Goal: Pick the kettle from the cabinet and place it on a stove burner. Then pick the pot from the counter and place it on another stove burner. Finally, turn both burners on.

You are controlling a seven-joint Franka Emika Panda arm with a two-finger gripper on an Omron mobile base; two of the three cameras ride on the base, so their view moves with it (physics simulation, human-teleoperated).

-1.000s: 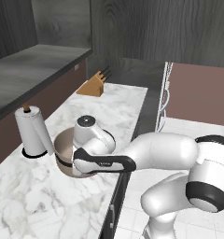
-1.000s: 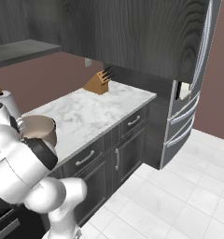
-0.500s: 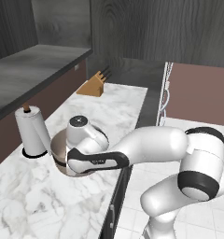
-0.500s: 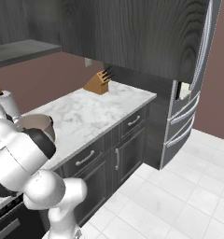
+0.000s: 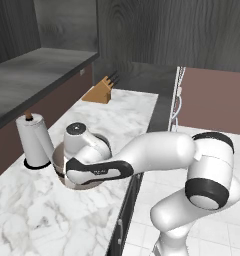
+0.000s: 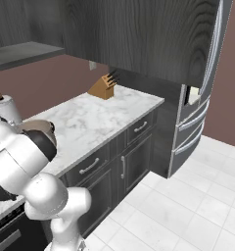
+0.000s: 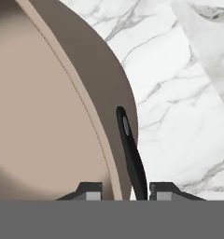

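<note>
The arm bends low and left over the counter (image 5: 117, 120), its jaws narrowed astride the rim and dark side handle (image 7: 131, 156) of the pot (image 7: 48, 121). The pot sits just beside the paper-towel roll (image 5: 34, 140), with bare marble toward the knife block (image 5: 99, 92).

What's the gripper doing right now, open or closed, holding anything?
Gripper: fingers straddle the pot at its rim and dark side handle, partly closed; a firm grip cannot be told.

A paper-towel roll (image 5: 34, 140) stands near the pincer (image 7: 122, 192), and a wooden knife block (image 5: 98, 93) sits well beyond it. White floor tiles (image 6: 188, 206) lie far below, beside a steel fridge (image 6: 193, 127).
</note>
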